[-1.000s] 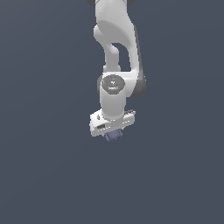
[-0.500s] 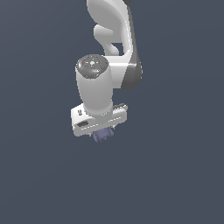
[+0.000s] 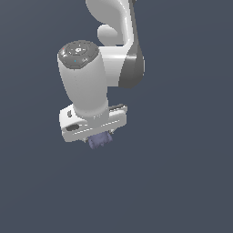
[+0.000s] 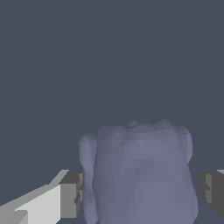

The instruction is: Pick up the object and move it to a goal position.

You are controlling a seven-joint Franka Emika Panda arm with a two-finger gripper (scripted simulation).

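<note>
Wrist view, gripper clamping object

Plain, featureless dark slate-blue ground across both views, no edges or markings visible.

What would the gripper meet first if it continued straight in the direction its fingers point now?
The gripper already holds the purple object between its fingers. Beyond it, both views show only plain dark background, so the way looks free, though depth is unclear.
</note>
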